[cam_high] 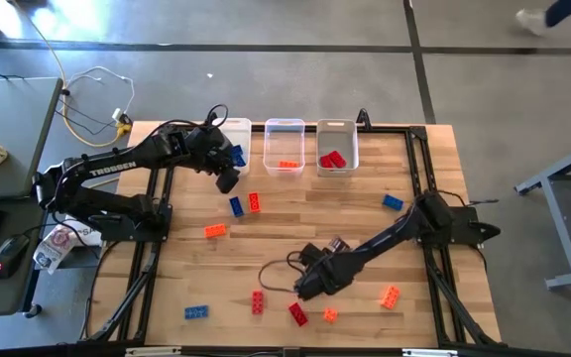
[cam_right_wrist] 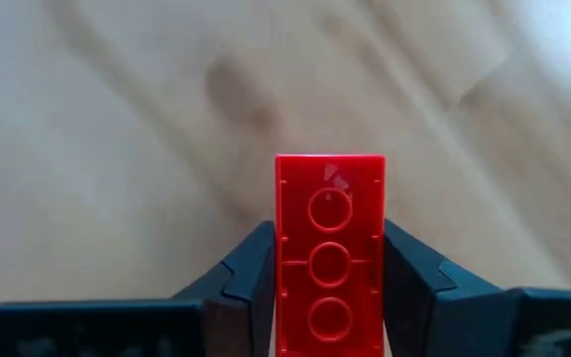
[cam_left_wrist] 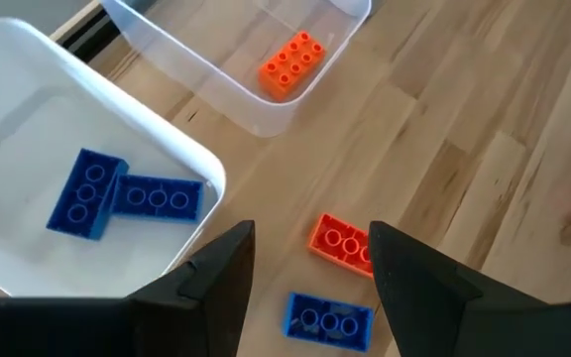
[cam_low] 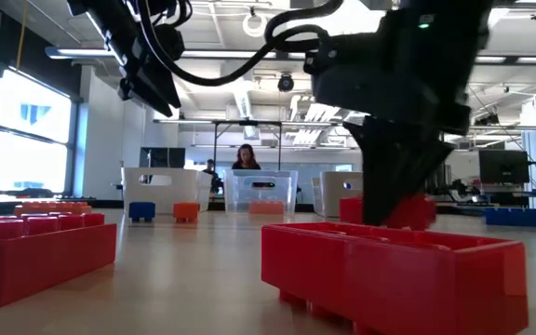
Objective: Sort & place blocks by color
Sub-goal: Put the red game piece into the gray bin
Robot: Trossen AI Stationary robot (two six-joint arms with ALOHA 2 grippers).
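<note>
The right hand (cam_right_wrist: 330, 297) is closed on a red brick (cam_right_wrist: 329, 253) near the front of the bench (cam_high: 295, 223). The brick sits lengthwise between the two fingers and projects well past their tips. Whether it is clear of the bench surface cannot be determined.

Risks:
- The grip acts on the long smooth sides of the brick. A fast swing toward the bins is likely to let it slide or pivot out.
- A loop of the right arm's own cable hangs beside its hand. It could snag the arm on the way back.
- The red bin (cam_high: 336, 149) stands at the far edge and already holds red bricks (cam_high: 332, 159). A release that is too low or too early could strike its rim or drop the brick outside.

The left hand (cam_left_wrist: 310, 288) hangs with its fingers partly open and holds nothing. It is beside the blue bin (cam_left_wrist: 97, 129), which contains two blue bricks (cam_left_wrist: 122, 195).

Surroundings:
- The middle bin (cam_high: 285, 144) holds one orange brick (cam_high: 287, 164).
- A blue brick (cam_high: 236, 205) and an orange brick (cam_high: 255, 201) lie just beside each other below the left hand.
- Another orange brick (cam_high: 215, 230) lies nearby.
- Red bricks (cam_high: 258, 301), orange bricks (cam_high: 391, 296) and a blue brick (cam_high: 196, 311) remain along the front.
- One blue brick (cam_high: 393, 202) lies near the right arm base.

The left arm occupies the area in front of the blue bin. The path to the red bin appears free of bricks.
</note>
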